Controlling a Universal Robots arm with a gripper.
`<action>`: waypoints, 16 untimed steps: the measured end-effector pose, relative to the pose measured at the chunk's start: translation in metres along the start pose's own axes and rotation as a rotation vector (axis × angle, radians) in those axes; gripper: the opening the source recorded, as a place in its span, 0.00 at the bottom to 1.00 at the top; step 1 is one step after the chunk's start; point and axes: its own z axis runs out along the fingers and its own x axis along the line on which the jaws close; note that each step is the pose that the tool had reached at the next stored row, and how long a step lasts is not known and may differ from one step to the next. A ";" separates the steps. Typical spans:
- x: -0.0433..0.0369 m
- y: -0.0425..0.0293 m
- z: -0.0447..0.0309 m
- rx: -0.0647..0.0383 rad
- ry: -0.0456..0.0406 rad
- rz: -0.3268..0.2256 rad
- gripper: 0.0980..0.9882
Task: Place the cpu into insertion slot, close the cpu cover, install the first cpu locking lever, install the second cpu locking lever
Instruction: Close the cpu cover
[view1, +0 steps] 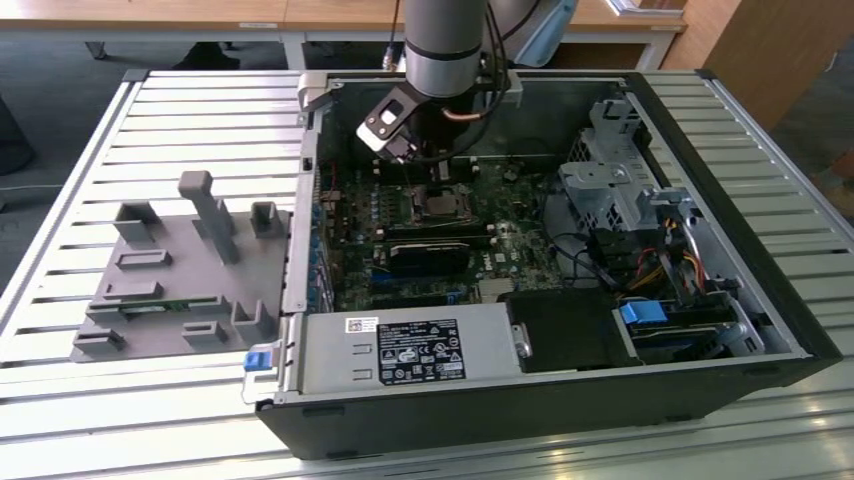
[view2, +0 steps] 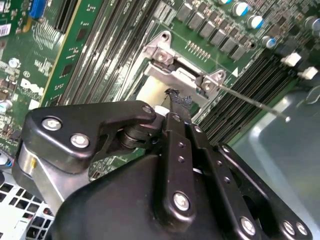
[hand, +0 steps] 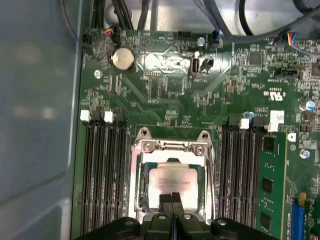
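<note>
- Exterior view: we see the whole open computer case (view1: 787, 330) on the slatted tabletop (view1: 134, 400). The arm (view1: 447, 45) stands over it, with the end effector (view1: 434, 178) just above the insertion slot (view1: 438, 207) in the middle of the green motherboard (view1: 514, 200). A grey fixture (view1: 174, 270) lies on the exterior view's left, just outside the case wall. We cannot make out the fingers here.
- First wrist view: we look straight down on the slot. The cpu (hand: 172, 180) lies inside it, pale face up, with the cpu cover (hand: 172, 146) framing it. The fingertips (hand: 167, 201) are pressed together with nothing pinched between them, and they hide the cpu's near edge. Long black memory slots (hand: 102, 170) sit close on both sides of the socket.
- Second wrist view: the end effector's black body hides most of the socket. Past it we make out the cover's end with two screw lugs, and a thin locking lever (view2: 250, 102) sticking out over the memory slots. We cannot tell whether the fingertip touches the cpu.
</note>
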 end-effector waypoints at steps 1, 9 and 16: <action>0.0000 -0.0011 0.0006 0.000 0.0000 0.000 0.01; -0.0001 -0.0044 0.0077 0.001 0.0000 0.000 0.01; -0.0001 -0.0046 0.0108 0.002 0.0001 -0.001 0.01</action>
